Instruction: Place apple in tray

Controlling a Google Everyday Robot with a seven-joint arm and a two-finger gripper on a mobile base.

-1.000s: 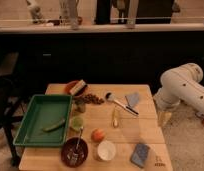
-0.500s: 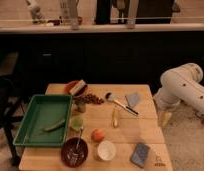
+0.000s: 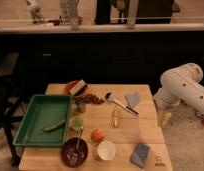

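The apple is small and orange-red and sits on the wooden table near its front middle, between a pale green cup and a white cup. The green tray lies at the table's left side, with a green pod-like item inside it. My white arm reaches in from the right. My gripper hangs just off the table's right edge, well away from the apple and holding nothing that shows.
A dark brown bowl with a utensil stands at the front. A blue sponge lies front right. A knife, a blue cloth, a yellow item and a red dish lie farther back. A dark counter runs behind.
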